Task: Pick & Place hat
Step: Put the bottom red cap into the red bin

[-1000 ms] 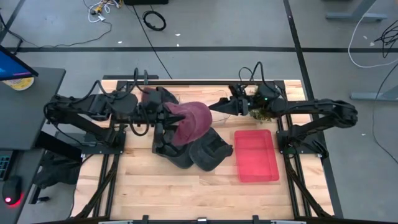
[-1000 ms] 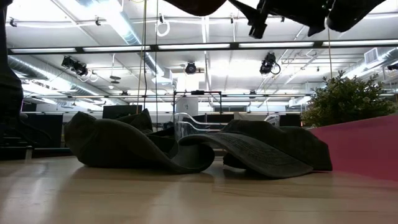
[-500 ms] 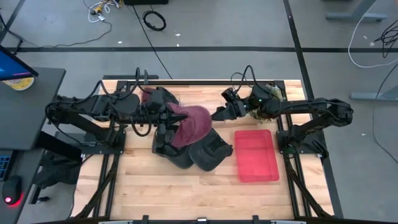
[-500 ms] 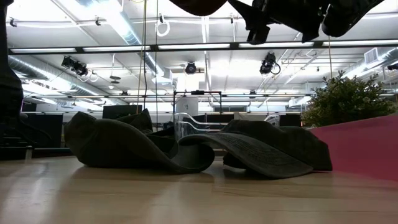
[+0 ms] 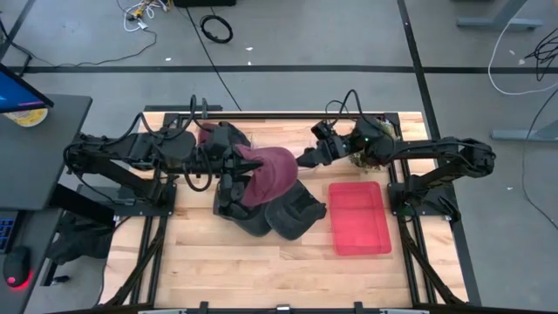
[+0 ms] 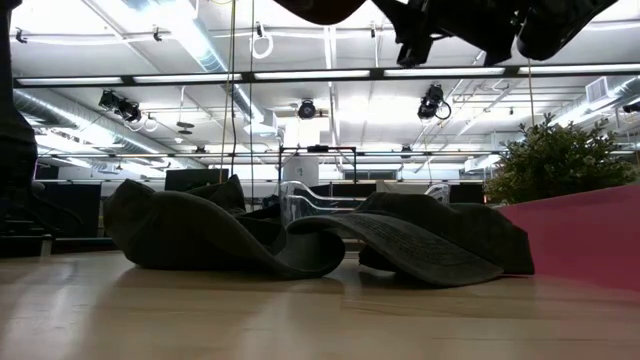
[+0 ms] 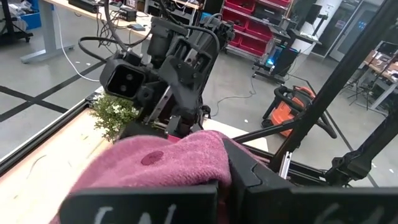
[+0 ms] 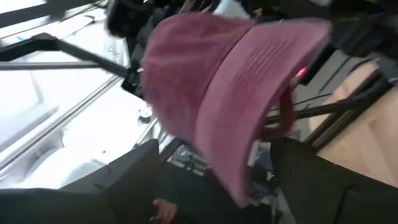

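Observation:
My left gripper (image 5: 234, 174) is shut on a maroon cloth hat (image 5: 268, 172) and holds it in the air over the middle of the table. In the left wrist view the hat (image 7: 161, 158) fills the space ahead of the fingers. My right gripper (image 5: 302, 160) is open and sits at the hat's right side. In the right wrist view its two fingers stand on either side of the hat's stitched brim (image 8: 249, 93), and I see no touch. In the low view only the hat's underside (image 6: 320, 8) shows, at the top edge. My left gripper pinches the hat's left end (image 7: 205, 171) between its two fingers, reaching in level from the table's left. Its own fingers hide the exact place of contact. The hat is lifted clear of the table and of the dark hats beneath it.
Several dark olive hats (image 5: 281, 214) lie heaped on the wooden table under the held hat, brims on the wood (image 6: 400, 255). A red tray (image 5: 358, 218) sits to their right. A small potted plant (image 5: 364, 159) stands behind the right gripper. Bare wood lies toward the near edge.
My right gripper has turned at the wrist and moved slightly toward the table's near edge and the maroon hat, ending at its right side. The left gripper and the hat have kept still.

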Robot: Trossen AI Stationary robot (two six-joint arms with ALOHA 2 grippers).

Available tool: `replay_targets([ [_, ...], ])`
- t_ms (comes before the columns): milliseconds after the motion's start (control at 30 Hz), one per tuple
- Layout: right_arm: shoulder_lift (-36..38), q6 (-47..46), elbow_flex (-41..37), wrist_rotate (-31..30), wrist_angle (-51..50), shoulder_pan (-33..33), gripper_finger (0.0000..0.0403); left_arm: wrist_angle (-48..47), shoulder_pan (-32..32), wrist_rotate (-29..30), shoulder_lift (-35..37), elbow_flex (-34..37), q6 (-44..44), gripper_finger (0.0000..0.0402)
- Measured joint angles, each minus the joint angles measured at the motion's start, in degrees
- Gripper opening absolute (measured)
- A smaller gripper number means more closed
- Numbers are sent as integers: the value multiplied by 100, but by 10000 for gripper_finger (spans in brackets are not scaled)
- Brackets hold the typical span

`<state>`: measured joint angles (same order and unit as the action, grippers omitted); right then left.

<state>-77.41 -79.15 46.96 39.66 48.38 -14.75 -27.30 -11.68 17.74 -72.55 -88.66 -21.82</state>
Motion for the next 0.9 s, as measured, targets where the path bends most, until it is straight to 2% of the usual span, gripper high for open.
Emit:
replay_targets([
  [200, 0, -362, 0, 35, 460, -4, 280, 1, 15, -6, -33, 0, 4, 2],
  [367, 0, -423, 0, -40, 422, -4, 260, 0, 28, -102, -96, 0, 4, 2],
  [467, 0, -334, 0, -153, 424, -4, 234, 5, 27, -107, -158, 0, 2, 2],
  [600, 0, -280, 0, -169, 428, -4, 165, -3, 26, -109, -194, 2, -27, 2],
  [767, 0, -32, 0, -169, 441, -6, 34, -16, 24, -107, -208, 2, -171, 4],
  [800, 0, 29, 0, -165, 459, -6, 19, -16, 24, -107, -208, 2, -184, 7],
  [900, 0, 56, 0, -163, 463, -6, 17, -29, 24, -95, -208, 2, -188, 28],
])
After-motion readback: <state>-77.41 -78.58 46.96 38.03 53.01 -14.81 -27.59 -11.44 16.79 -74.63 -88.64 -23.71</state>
